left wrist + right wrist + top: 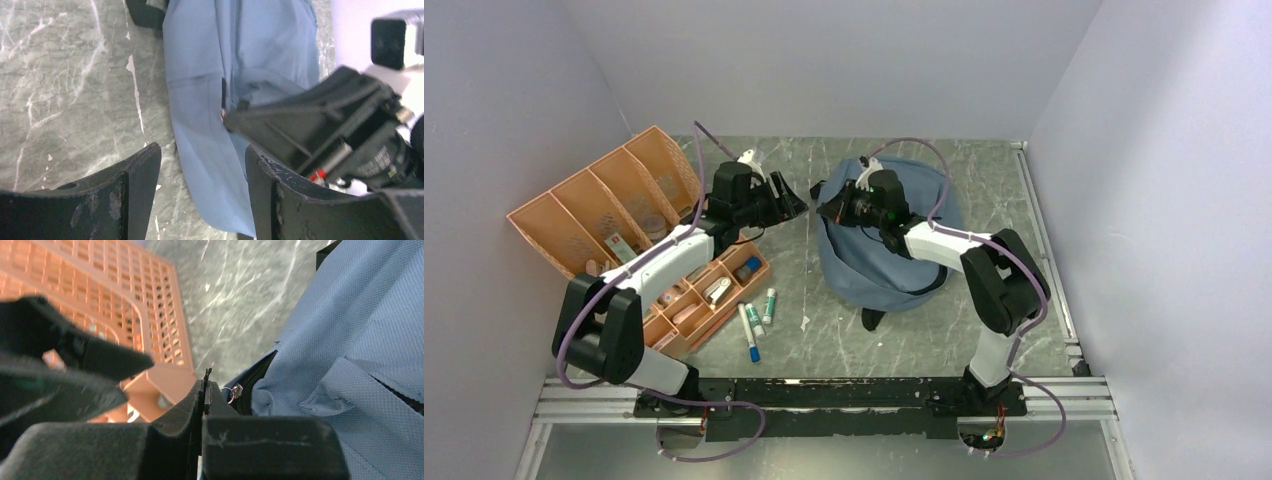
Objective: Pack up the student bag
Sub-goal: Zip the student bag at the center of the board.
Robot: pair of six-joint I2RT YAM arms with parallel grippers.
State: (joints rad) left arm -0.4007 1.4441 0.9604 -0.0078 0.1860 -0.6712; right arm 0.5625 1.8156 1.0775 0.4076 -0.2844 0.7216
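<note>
The student bag (894, 265) lies slumped on the grey marbled desk (824, 335), right of centre and in front of the right arm. It is a soft grey-blue heap with black zipper trim (250, 385), and a black strap end (872, 318) pokes out at its near edge. The pictures do not show what is inside it. The right claw (205, 387) is clenched at the bag's left edge, just beside the small metal zipper slider (235, 390). A thin black sliver stands up between its tips, but I cannot tell what it is. The left claw (202, 155) faces it, released, with nothing between its fingers. Farther left stands an orange lattice tray (554, 215). Its tall back slots and low front compartments hold small items too small to name. A few marker pens (751, 335) lie loose on the desk just right of it.
</note>
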